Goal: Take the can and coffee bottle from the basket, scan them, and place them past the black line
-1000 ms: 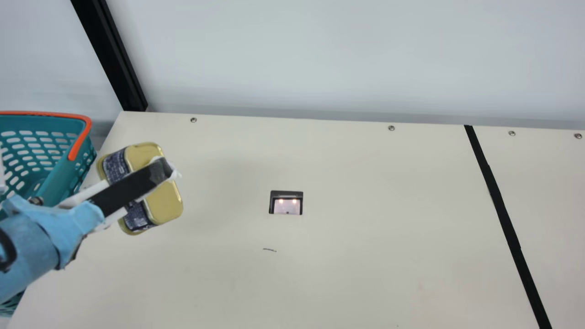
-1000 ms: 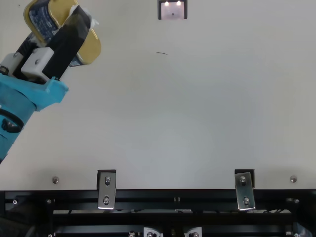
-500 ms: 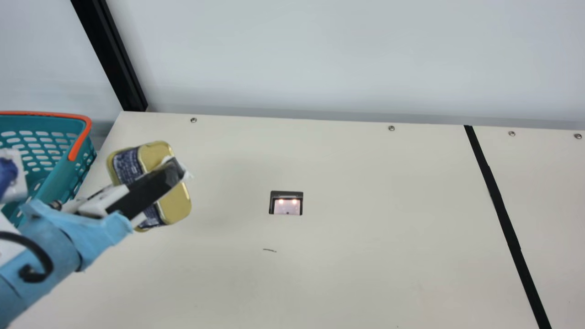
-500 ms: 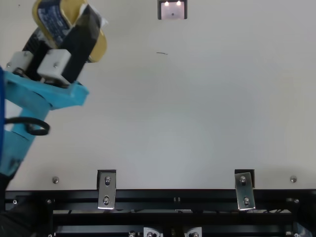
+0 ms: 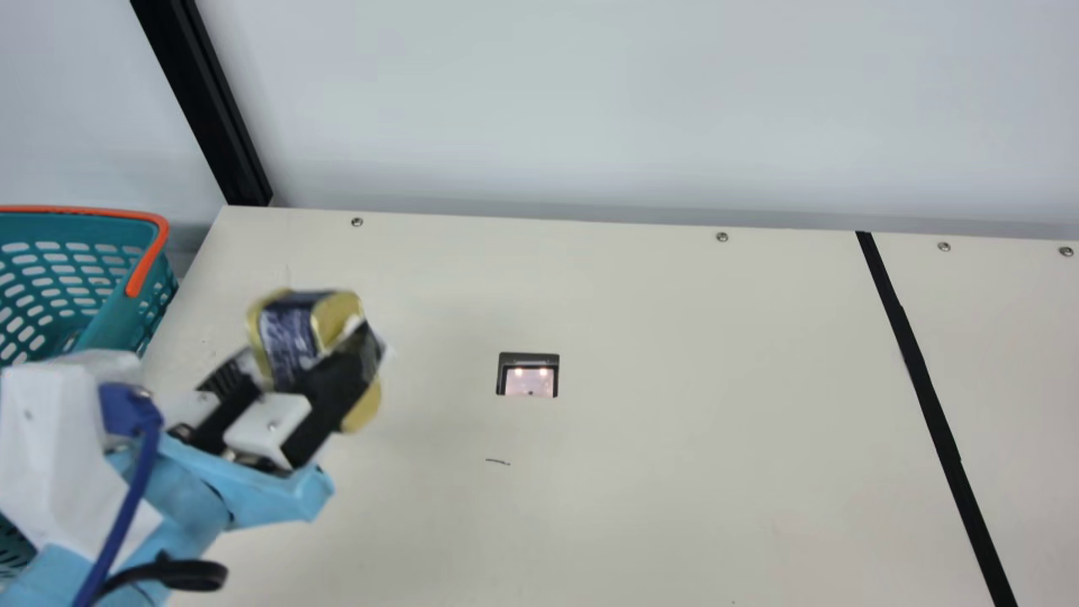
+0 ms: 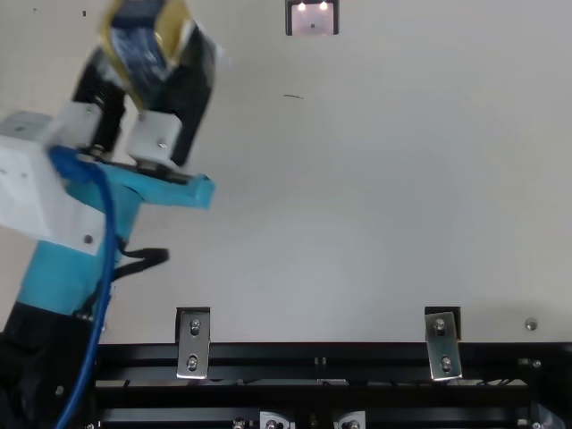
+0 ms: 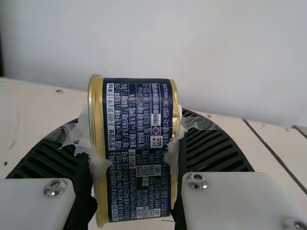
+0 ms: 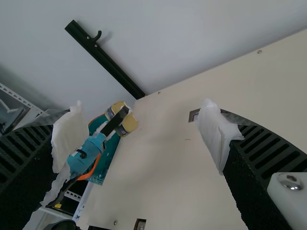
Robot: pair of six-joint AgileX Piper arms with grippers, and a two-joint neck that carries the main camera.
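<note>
Main view: left gripper (image 5: pixel 312 354) up over the left part of the table (image 5: pixel 632 506), closed on the can (image 5: pixel 288 337), one finger per side. Can is off the surface, tilted, between the basket (image 5: pixel 118 324) and the scanner (image 5: pixel 529 378). Left wrist view: navy label with dense print faces the camera, gold rims against the fingers, torn whitish wrap at both fingertips.

Right wrist view: right gripper (image 8: pixel 144 127) open, fingers well apart, white wrap on the tips; left arm with can seen farther off, between them.

Basket is teal with an orange handle (image 5: pixel 150 253), at the table's left edge. Scanner sits in the table, two small lights lit, short dark mark (image 5: pixel 497 461) on its near side. Black line (image 5: pixel 927 396) runs from the far edge toward the near edge, on the table's right part; can is on the scanner side of it. Black post (image 5: pixel 202 110) at the far left corner. Top view: two metal brackets (image 6: pixel 193 344) (image 6: pixel 442 344) along the near edge.
</note>
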